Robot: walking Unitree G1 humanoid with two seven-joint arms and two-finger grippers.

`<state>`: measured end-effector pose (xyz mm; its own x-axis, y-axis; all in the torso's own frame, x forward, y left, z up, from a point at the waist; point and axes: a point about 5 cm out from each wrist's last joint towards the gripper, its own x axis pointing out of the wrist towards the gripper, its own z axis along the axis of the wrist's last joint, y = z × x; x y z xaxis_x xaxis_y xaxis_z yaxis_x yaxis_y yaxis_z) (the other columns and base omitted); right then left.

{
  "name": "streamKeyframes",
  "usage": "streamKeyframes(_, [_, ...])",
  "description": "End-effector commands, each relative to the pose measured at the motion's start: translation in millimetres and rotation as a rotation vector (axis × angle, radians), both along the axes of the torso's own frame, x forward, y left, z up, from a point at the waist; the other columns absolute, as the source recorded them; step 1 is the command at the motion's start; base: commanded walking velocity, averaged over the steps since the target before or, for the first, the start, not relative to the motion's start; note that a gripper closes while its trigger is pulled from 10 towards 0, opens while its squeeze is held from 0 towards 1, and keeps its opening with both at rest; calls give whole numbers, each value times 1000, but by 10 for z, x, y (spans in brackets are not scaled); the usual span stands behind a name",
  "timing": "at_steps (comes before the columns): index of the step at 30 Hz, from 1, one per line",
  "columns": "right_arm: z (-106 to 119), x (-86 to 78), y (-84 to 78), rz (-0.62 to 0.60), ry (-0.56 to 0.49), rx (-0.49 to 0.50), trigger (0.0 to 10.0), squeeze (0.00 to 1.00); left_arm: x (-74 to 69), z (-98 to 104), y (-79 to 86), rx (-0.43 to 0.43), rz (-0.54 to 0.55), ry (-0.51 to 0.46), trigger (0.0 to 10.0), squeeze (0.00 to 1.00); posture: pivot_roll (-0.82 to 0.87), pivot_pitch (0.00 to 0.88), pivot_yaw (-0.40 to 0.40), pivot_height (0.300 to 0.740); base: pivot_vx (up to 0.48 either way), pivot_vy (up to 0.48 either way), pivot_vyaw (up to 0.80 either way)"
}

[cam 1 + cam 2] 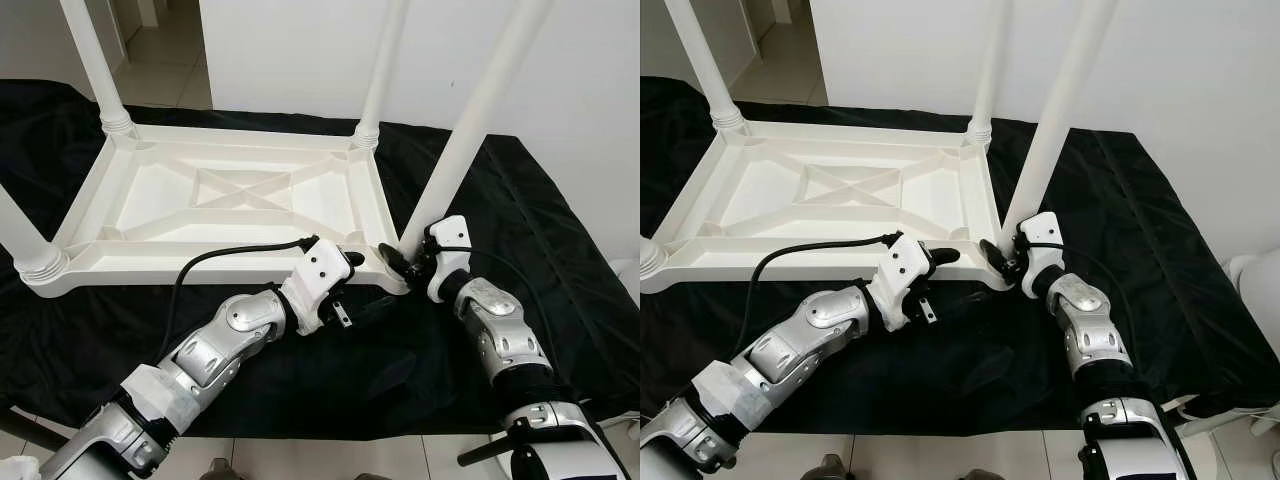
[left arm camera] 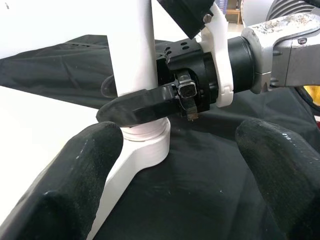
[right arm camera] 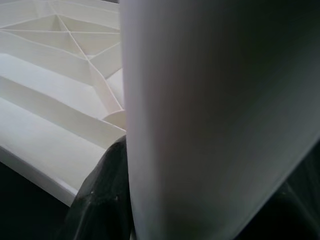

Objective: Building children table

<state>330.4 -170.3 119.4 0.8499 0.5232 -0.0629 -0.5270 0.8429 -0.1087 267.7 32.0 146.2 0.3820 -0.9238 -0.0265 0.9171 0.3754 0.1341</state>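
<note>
Fourth leg gripped at its base over the near right corner socket; left arm standing by.

Your right gripper (image 1: pixel 408 262) has its jaws clenched on the loose leg (image 1: pixel 470 120), whose long axis leans up and away to the right, foot at the near right corner of the upturned tabletop (image 1: pixel 160 200) lying on the black cloth (image 1: pixel 540 230). Your left gripper (image 1: pixel 350 285) hangs just beside that corner, jaws released, holding nothing. The right arm is the nearer one. The left wrist view shows the leg's collar (image 2: pixel 145 135) meeting the corner socket; the right wrist view, blocked by the leg, shows the ribbed underside instead.
</note>
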Motion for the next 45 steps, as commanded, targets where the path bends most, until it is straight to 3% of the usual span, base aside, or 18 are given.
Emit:
streamKeyframes(1, [-124,-32,24,21,55,-1,0,0,-105,19,-29,38,-243,4,10000,0,43,0,-64,740,0,0,0])
streamKeyframes(9, [-138,-39,-17,-14,48,6,0,0,-106,18,-26,41,-247,4,10000,0,38,0,-58,740,0,0,0])
streamKeyframes(10, [-130,-35,-25,-42,40,11,10000,0,-104,19,-28,40,-249,4,10000,0,37,0,-56,740,0,0,0])
streamKeyframes(13, [-117,-27,-27,-76,36,35,10000,0,-103,19,-31,41,-250,3,10000,0,36,0,-56,740,0,0,0])
streamKeyframes(16, [-92,-35,47,-210,26,90,10000,0,-108,8,-36,42,-251,5,10000,0,33,0,-55,740,0,0,0])
streamKeyframes(23, [-75,-37,86,-300,19,103,10000,0,-114,1,-38,43,-252,6,10000,0,30,0,-54,740,0,0,0])
streamKeyframes(26, [-25,-64,209,-476,8,142,10000,0,-104,-4,-44,53,-248,-4,10000,0,28,0,-54,740,0,0,0])
streamKeyframes(30, [-22,-89,229,-607,5,152,10000,0,-85,-6,-45,53,-232,-12,10000,0,28,0,-58,740,0,0,0])
streamKeyframes(32, [-22,-89,229,-607,5,152,10000,0,-85,-6,-45,53,-232,-12,10000,0,28,0,-58,740,0,0,0])
streamKeyframes(34, [-30,-121,251,-744,4,156,10000,0,-43,-9,-47,53,-193,-16,10000,0,28,0,-61,740,0,0,0])
streamKeyframes(38, [-42,-138,309,-832,11,137,10000,0,28,-16,-44,59,-130,-24,10000,0,27,0,-61,740,0,0,0])
streamKeyframes(45, [-27,-165,355,-853,1,124,10000,0,212,16,0,46,14,-14,10000,0,29,0,-65,740,0,0,0])
